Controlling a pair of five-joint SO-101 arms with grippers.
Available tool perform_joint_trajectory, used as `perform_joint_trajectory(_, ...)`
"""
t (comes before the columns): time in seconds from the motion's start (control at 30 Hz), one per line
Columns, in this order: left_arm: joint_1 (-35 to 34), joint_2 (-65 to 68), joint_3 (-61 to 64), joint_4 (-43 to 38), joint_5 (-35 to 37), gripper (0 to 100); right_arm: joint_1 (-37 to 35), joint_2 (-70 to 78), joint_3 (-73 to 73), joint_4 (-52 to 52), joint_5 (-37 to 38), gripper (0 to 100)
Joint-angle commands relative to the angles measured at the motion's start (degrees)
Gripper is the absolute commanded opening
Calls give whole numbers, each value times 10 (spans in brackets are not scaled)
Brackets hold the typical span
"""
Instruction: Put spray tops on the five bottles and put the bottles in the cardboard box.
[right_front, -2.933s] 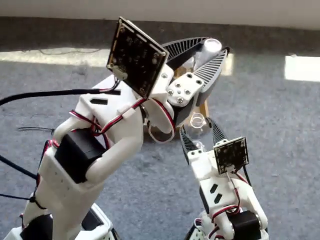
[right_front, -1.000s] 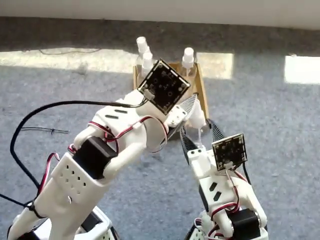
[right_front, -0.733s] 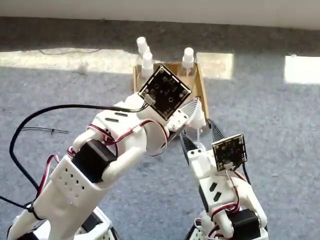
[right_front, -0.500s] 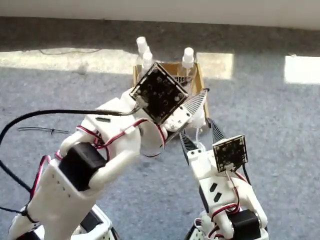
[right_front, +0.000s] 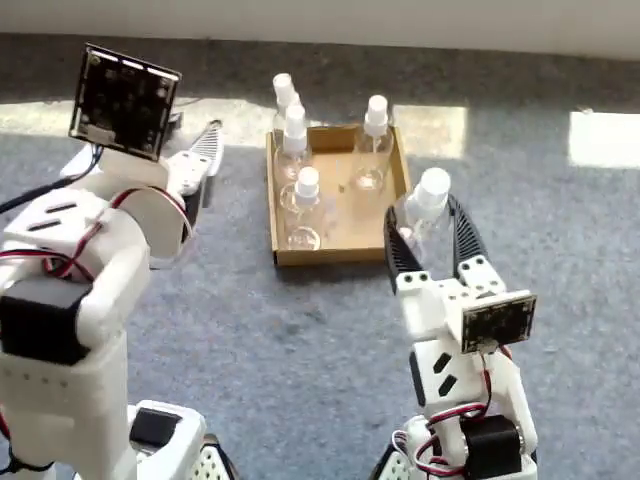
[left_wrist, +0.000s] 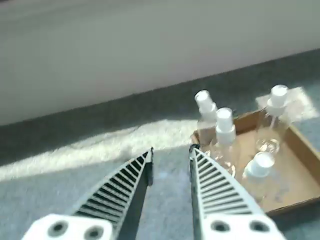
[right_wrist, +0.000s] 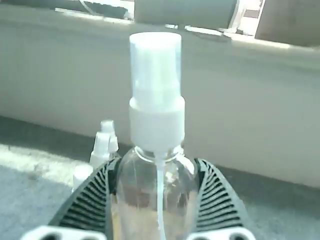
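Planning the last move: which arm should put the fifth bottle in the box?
Right. The right gripper holds the capped bottle by the box; the left gripper is open, empty.

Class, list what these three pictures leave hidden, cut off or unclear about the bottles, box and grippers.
- High view: the base of the held bottle is hidden behind the right gripper, so standing or lifted cannot be told.
- Right wrist view: that bottle's lower part is cut off by the edge.
- Left wrist view: one side of the cardboard box runs off the edge.
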Motion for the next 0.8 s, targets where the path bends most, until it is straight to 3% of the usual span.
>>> perform_joint_trajectory(0.0,-114,-6,140,-1,0,126,13,102,-15,-69,-7,5)
perform_joint_trajectory(0.23,-136,-6,422,-233,1,125,13,344,-98,-192,-36,5)
perform_joint_trajectory(0.33,-137,-6,483,-322,39,123,13,434,-127,-263,-37,5)
perform_joint_trajectory(0.63,-136,-1,525,-364,58,123,12,599,-138,-352,-6,5)
perform_joint_trajectory(0.77,-136,-1,542,-383,58,123,12,605,-132,-467,-60,5)
